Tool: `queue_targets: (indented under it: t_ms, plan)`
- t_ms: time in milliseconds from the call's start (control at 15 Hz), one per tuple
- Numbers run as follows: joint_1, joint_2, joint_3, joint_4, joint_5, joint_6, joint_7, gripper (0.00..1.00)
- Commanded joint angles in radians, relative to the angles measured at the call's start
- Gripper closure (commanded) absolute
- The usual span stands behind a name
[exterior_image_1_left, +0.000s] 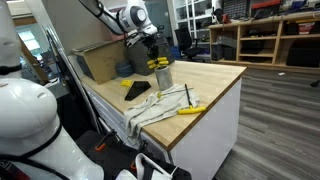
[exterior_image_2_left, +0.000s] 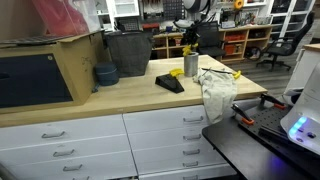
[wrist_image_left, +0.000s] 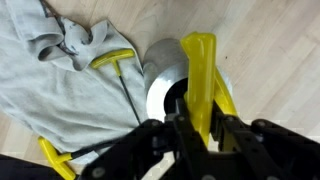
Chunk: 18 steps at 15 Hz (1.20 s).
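Over a wooden countertop (exterior_image_1_left: 215, 72), the robot's claw (wrist_image_left: 197, 125) pinches a yellow tool (wrist_image_left: 198, 70) whose far end sits inside a metal cup (wrist_image_left: 160, 80). Just beside the cup, a crumpled grey cloth (wrist_image_left: 55, 90) bears a T-handled driver (wrist_image_left: 112, 58).

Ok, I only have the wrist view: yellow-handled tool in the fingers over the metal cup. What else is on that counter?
Observer: A dark bin stands further along, apart from the metal cup.
Operator: Anything close to the cup while I hold this yellow-handled tool?
Observer: A black wedge-shaped object lies beside it on the wood.
Operator: And the grey cloth?
Observer: It hangs over the counter's front edge.
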<state>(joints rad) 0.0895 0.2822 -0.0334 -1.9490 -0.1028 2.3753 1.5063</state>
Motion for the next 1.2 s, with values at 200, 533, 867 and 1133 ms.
queue_targets:
  t_ms: [200, 533, 867, 1133]
  plan:
    - [0.002, 0.026, -0.016, 0.028, -0.014, -0.016, -0.010, 0.94]
    - [-0.031, 0.060, 0.008, 0.060, 0.030, -0.027, -0.285, 0.94]
    - [-0.060, 0.076, 0.028, 0.093, 0.129, -0.028, -0.638, 0.94]
    - [-0.080, 0.086, 0.037, 0.128, 0.226, -0.069, -0.864, 0.94]
